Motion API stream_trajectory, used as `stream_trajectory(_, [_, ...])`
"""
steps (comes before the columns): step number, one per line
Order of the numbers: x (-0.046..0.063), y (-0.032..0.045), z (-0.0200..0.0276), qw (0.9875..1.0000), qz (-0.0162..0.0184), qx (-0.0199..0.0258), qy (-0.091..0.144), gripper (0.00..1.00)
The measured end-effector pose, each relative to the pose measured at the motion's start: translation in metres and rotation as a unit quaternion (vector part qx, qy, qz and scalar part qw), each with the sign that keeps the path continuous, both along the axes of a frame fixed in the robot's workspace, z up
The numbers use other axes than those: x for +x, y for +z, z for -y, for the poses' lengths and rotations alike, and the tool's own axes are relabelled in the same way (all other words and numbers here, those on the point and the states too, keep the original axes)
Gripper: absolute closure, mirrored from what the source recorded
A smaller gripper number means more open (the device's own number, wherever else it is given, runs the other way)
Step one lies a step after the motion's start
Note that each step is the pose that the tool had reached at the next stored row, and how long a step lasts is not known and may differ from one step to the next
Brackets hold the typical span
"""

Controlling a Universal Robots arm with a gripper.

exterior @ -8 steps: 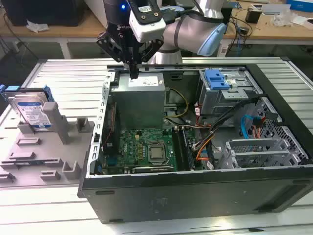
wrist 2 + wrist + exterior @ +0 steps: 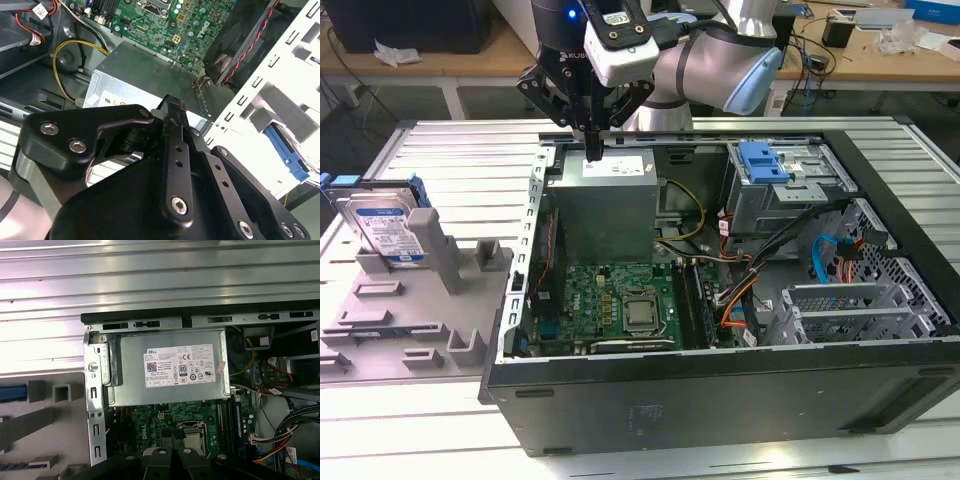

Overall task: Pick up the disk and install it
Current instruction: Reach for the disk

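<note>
Gripper (image 2: 592, 150): fingers were together, empty, over the power supply (image 2: 610, 200)
Disk (image 2: 382, 228): stood upright in grey holder (image 2: 420, 310) by table (image 2: 450, 150) edge, exterior view's left
Handling: likely rigid, weighty, shock-sensitive; hold by its long edges

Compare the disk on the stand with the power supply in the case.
The disk is thin and flat; the power supply is a bulky box. The disk stands on edge on a stand outside the case; the power supply sits inside it. The disk has a blue frame; the power supply has none. Both are metal and carry labels.
</note>
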State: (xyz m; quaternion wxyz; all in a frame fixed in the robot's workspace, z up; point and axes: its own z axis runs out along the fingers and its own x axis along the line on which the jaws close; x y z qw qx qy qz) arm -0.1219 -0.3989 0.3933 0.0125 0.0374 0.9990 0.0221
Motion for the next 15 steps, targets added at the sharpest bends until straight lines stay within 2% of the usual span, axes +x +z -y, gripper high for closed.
stream_trajectory(7, [-0.002, 0.0, 0.0, 1.0, 0.0, 0.0, 0.0, 0.89])
stream_trajectory(15, [-0.032, 0.0, -0.0007, 1.0, 0.0, 0.0, 0.0, 0.89])
